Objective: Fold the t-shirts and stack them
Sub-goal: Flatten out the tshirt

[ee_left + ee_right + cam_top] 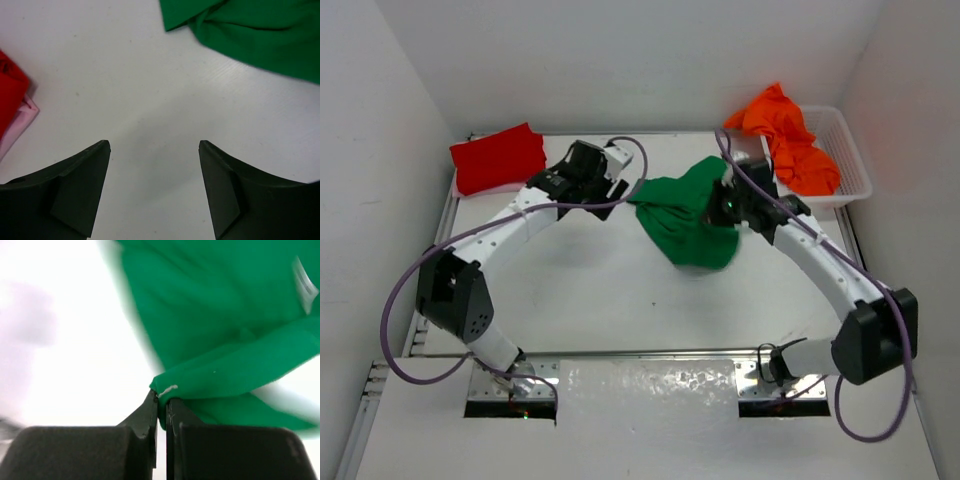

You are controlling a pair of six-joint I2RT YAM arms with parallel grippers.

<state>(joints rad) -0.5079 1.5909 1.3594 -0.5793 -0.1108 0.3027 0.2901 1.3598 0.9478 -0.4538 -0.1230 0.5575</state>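
A green t-shirt (690, 215) lies crumpled in the middle of the table, partly lifted at its right side. My right gripper (161, 399) is shut on a fold of the green t-shirt (215, 335), pinching its edge between the jaws. Left of the cloth, my left gripper (620, 175) stands open over bare table, its fingers (80, 195) wide apart with nothing between them; the green t-shirt (250, 30) is just beyond. A folded red t-shirt (498, 157) rests at the back left on a pink one (17, 127). An orange t-shirt (790, 135) spills from the basket.
A white mesh basket (850, 160) stands at the back right against the wall. White walls close in the table on the left, back and right. Purple cables loop from both arms.
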